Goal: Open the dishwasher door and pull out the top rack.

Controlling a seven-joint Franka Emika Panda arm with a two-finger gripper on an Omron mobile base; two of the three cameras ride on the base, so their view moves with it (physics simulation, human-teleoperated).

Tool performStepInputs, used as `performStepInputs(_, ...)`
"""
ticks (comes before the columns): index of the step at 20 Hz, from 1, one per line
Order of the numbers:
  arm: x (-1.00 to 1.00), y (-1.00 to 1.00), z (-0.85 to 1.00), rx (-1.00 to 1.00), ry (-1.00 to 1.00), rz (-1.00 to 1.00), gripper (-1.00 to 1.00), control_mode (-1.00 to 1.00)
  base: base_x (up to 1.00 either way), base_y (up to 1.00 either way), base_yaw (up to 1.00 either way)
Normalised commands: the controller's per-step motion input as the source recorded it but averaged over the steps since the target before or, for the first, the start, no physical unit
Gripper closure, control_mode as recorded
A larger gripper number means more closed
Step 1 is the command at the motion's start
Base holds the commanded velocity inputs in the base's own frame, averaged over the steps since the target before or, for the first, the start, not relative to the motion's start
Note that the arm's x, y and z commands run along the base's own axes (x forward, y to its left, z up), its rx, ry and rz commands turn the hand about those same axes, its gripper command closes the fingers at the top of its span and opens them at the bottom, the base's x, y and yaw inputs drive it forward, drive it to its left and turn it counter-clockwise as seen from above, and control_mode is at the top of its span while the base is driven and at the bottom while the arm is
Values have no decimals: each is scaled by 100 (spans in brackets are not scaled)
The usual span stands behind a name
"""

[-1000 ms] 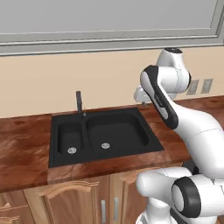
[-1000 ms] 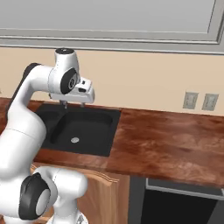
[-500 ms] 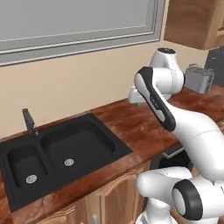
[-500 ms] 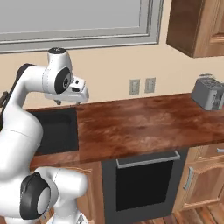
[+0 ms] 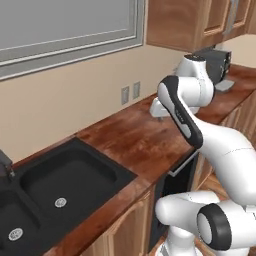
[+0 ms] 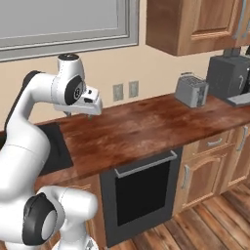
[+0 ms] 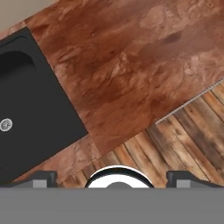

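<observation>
Right base view: dishwasher door (image 6: pixel 142 193) shut, no writing legible.

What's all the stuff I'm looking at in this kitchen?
dishwasher door: one, black, silver bar handle, under the counter, shut.
sink: one, black, two basins, set into the counter.
counter: one, reddish-brown wood.
toaster: one, grey, on the counter by the wall.
coffee machine: one, dark grey, far right of the counter.
wall sockets: two, grey, above the counter.
window: one, grey frame.
cabinets: brown wood, above and below the counter.
floor: wood planks.
fingers: two, dark, open, above the counter.
</observation>
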Motion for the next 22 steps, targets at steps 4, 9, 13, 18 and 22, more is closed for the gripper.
performStepInputs(4,0,0,0,0,0,0,-100,100,18,51,-39)
performStepInputs(9,0,0,0,0,0,0,-100,100,52,35,-37)
performStepInputs(13,0,0,0,0,0,0,-100,100,63,19,-32)
performStepInputs(18,0,0,0,0,0,0,-100,100,61,24,-23)
performStepInputs(22,0,0,0,0,0,0,-100,100,46,48,-12)
